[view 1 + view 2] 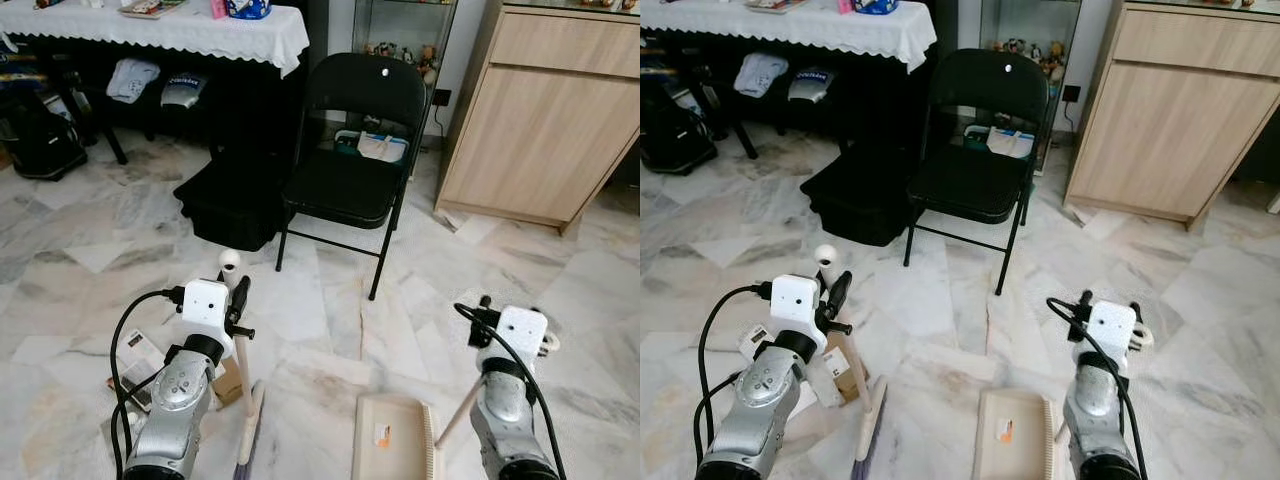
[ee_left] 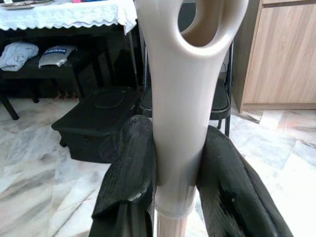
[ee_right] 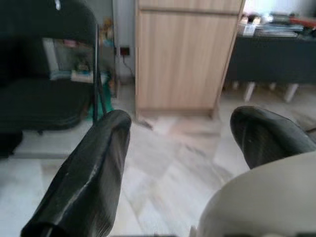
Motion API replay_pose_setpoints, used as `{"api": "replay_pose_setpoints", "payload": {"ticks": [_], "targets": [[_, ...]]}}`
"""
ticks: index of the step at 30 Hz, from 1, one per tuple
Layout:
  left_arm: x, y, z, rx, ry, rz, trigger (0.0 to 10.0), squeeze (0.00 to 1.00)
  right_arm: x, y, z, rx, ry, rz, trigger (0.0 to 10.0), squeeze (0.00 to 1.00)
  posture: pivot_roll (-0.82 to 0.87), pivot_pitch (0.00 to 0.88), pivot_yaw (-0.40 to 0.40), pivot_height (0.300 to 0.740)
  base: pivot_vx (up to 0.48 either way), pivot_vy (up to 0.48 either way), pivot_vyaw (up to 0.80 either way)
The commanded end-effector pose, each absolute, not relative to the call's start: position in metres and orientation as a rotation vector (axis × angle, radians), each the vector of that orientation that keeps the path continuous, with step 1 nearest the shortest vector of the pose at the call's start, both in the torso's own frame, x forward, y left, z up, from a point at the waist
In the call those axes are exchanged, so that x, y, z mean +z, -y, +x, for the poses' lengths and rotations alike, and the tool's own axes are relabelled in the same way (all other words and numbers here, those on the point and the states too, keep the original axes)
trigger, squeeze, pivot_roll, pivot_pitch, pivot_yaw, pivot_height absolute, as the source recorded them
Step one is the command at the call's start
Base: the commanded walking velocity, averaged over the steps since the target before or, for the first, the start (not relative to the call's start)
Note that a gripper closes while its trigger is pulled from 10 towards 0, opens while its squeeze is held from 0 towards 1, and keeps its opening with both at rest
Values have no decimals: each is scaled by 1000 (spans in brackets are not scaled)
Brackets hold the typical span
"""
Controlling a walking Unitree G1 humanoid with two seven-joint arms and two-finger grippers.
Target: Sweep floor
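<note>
Left gripper [image 2: 173,182] fingers clamp cream plastic broom handle [image 2: 180,108] btwn them; right gripper [image 3: 182,163] fingers apart, cream dustpan handle [image 3: 261,197] beside one

Readable text: none certain. Grey cap [image 2: 58,55] on the shelf under the table: dark band with white lettering, too blurred to make out. Dustpan [image 1: 392,436]: small orange sticker, print too small to tell. Leaflet [image 1: 137,352] on the floor by the left arm: printed, illegible. Blue container [image 1: 248,9] on the tablecloth: pattern or print, unreadable. Chair back [image 1: 366,88]: small white dot, no characters
</note>
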State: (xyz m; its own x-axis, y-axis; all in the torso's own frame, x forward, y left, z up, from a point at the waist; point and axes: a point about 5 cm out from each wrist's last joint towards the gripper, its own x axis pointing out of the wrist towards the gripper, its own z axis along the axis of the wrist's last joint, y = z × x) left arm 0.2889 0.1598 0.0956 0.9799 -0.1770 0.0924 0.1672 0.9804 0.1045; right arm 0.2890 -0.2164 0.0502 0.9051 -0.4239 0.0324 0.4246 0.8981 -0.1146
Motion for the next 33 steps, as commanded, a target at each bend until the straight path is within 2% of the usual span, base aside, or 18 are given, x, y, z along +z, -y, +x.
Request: {"api": "replay_pose_setpoints", "payload": {"ticks": [1, 6, 19, 33], "targets": [[104, -163, 291, -171, 141, 111, 10000, 0, 63, 213, 293, -422, 69, -116, 10000, 0, 90, 38, -10, 740, 0, 0, 0], [104, -161, 292, -173, 142, 109, 10000, 0, 63, 213, 293, -417, 68, -118, 10000, 0, 86, 40, -12, 740, 0, 0, 0], [104, -159, 291, -187, 137, 104, 10000, 0, 14, 232, 258, -544, -184, -57, 10000, 0, 92, 50, -5, 740, 0, 0, 0], [103, -157, 291, -200, 130, 109, 10000, 0, 17, 228, 266, -511, -177, -56, 10000, 0, 92, 49, 2, 740, 0, 0, 0]]}}
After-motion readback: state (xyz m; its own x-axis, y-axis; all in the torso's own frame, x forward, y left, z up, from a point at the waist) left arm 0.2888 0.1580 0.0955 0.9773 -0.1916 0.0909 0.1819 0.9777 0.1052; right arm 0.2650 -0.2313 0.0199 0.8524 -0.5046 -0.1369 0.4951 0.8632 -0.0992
